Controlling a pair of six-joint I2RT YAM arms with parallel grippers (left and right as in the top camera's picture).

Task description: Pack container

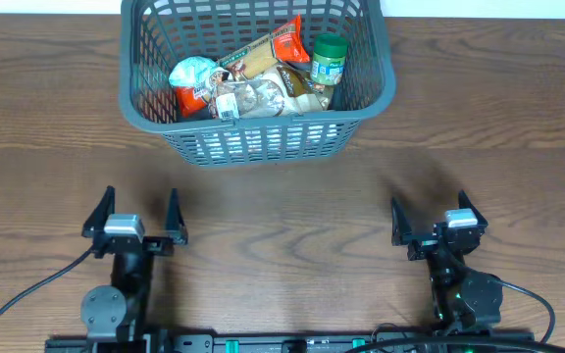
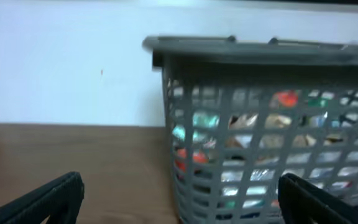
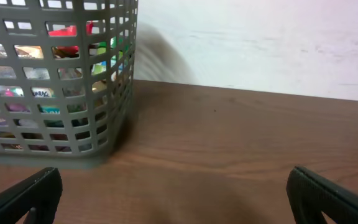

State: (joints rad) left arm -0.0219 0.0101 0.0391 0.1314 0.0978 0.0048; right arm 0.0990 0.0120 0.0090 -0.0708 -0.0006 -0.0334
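The wooden desk (image 1: 282, 186) carries the grey-blue container (image 1: 253, 142) at its far edge, long axis running side to side. It holds snack packets (image 1: 248, 83) and a green-lidded jar (image 1: 329, 59). It lies straight ahead of both arms, somewhat nearer the left. The left pincer (image 1: 141, 201) and right pincer (image 1: 430, 208) hover high near the near edge, jaws apart and empty.
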